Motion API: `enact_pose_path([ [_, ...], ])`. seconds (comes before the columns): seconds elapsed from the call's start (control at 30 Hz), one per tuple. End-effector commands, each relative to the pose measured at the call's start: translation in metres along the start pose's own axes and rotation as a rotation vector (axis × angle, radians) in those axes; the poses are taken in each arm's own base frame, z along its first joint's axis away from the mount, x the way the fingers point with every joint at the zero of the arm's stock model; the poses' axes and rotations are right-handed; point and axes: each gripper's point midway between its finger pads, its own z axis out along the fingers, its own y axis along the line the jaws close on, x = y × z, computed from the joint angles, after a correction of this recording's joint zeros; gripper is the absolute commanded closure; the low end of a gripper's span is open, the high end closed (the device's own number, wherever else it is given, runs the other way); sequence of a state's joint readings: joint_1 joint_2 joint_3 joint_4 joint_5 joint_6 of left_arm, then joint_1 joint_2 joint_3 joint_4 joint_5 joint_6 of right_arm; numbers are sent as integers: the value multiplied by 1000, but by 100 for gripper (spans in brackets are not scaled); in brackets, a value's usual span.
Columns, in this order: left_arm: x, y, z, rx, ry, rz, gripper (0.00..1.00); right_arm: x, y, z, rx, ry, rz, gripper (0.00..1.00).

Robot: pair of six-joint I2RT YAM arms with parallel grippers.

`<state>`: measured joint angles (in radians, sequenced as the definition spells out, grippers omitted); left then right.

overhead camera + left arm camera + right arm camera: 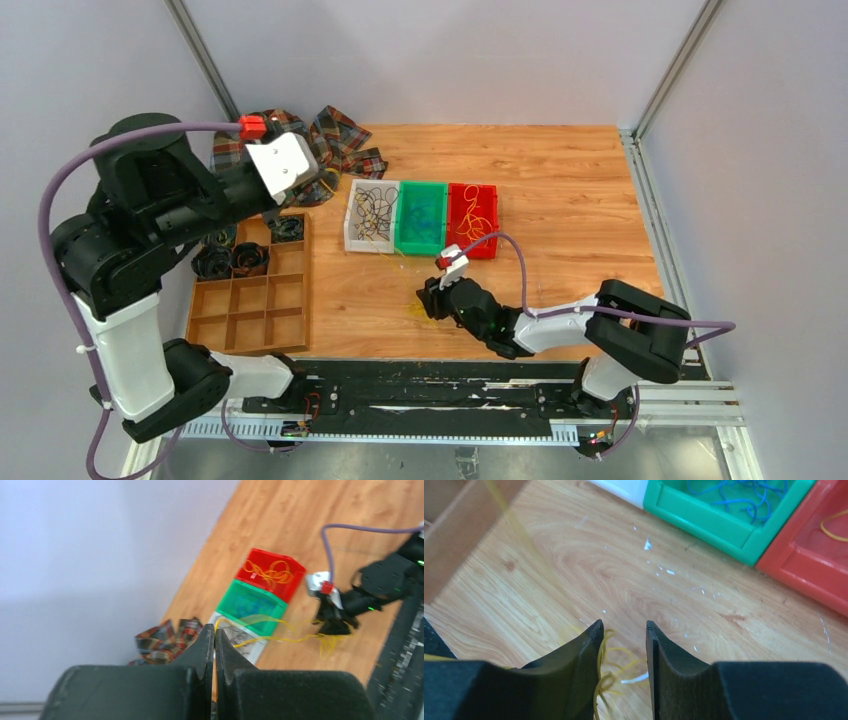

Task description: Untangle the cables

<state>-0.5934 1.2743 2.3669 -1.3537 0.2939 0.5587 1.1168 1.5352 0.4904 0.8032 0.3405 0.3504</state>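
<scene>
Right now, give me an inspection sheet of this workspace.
surface: wooden table, white flecks near the bins.
job's things: yellow cable stretched from the left gripper to a yellow tangle at the right gripper; black strands in the white bin, blue strands in the green bin, yellow-orange loops in the red bin.
clutter: brown compartment tray holding dark coiled bundles; plaid cloth at the back left.
grippers: left raised, shut on the yellow cable; right low, jaws apart around the tangle.
cables: purple hose on each arm.
surroundings: grey walls, metal frame posts.

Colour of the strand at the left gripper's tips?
Yellow. The strand shows best in the left wrist view.
</scene>
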Motion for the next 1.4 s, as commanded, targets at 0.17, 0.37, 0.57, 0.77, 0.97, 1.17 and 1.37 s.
enact_pose_path([
  [0.17, -49, 81, -48, -451, -149, 85, 99, 48, -35, -9, 109, 107, -19, 64],
  [0.37, -57, 81, -53, -472, -208, 88, 100, 48, -36, -10, 115, 106, -22, 64],
  [0.57, -52, 70, -46, -419, -207, 96, 100, 21, -34, -15, 116, 61, -47, 63],
  [0.77, -75, 74, -58, -432, -290, 75, 100, -36, -10, -22, 13, -48, -90, 57],
  [0.97, -70, 63, -49, -376, -287, 81, 100, -128, 73, -29, -246, -198, -143, 50],
  [1.17, -77, 58, -51, -345, -319, 85, 100, -176, 128, -12, -347, -290, -226, 48],
  [1.37, -85, 51, -54, -313, -357, 98, 100, -182, 151, 10, -401, -301, -277, 48],
])
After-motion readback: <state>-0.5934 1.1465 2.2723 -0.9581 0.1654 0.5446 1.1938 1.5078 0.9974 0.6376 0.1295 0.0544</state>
